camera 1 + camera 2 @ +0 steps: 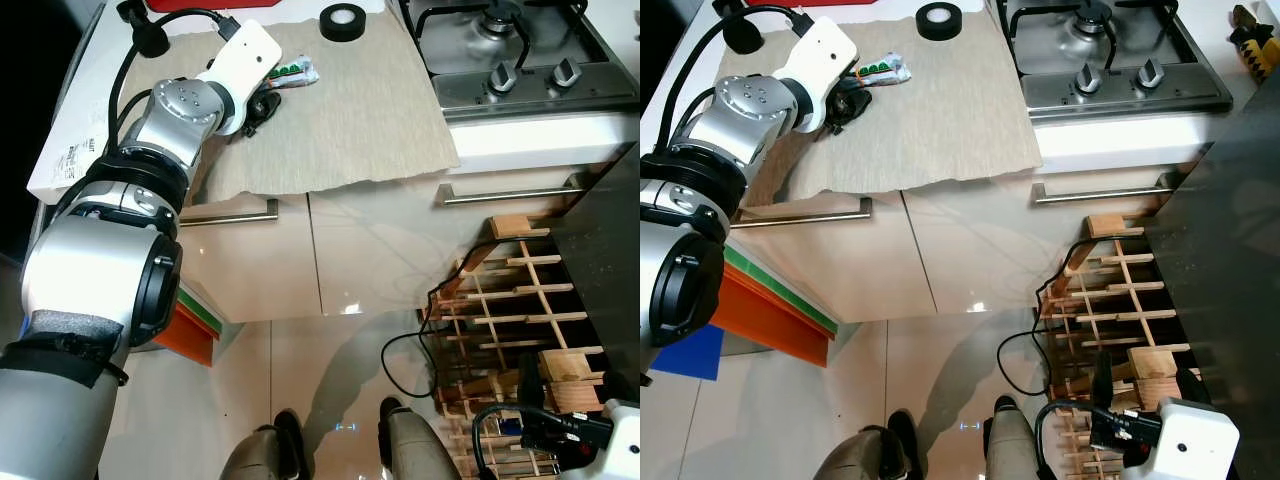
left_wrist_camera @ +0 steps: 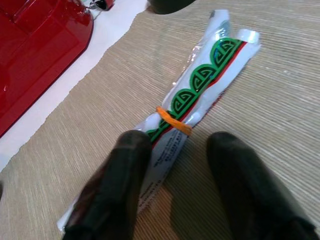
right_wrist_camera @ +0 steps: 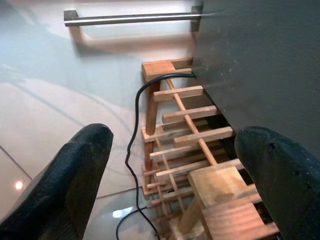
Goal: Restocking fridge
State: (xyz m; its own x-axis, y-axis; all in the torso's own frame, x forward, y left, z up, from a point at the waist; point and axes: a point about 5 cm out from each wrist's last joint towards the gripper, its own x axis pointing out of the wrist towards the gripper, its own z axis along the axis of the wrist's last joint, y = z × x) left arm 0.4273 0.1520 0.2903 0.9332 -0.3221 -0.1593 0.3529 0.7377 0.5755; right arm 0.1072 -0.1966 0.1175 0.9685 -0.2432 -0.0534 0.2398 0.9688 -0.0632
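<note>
The left gripper [image 2: 175, 165] is mostly hidden in the head views behind its own white wrist housing, so its fingers are read best from the left wrist view, where both black tips are blurred and run out of frame. The near end of the packet [image 2: 197, 95] slides under the left finger [image 2: 117, 185] and is hard to follow there; whether that finger actually presses on the wrapper cannot be told. The red object [image 2: 35, 50] beside the mat is cut off at the frame edge, and so is the stove [image 1: 510, 50]. The left arm reaches up and forward over the counter, elbow bent, wrist angled down onto the beige mat [image 1: 360, 120]. Its fingers stand moderately apart, straddling the near end of the packet, with the right finger resting on bare mat just beside it. The packet is a white sleeve printed with green curls and a red stripe, bound by an orange band, lying flat on the mat and stretching away from the fingertips. A black tape roll [image 1: 343, 21] sits farther back on the mat. The right gripper [image 3: 175, 160] hangs low beside the wooden rack [image 1: 525, 310], its fingers spread wide and holding nothing.
</note>
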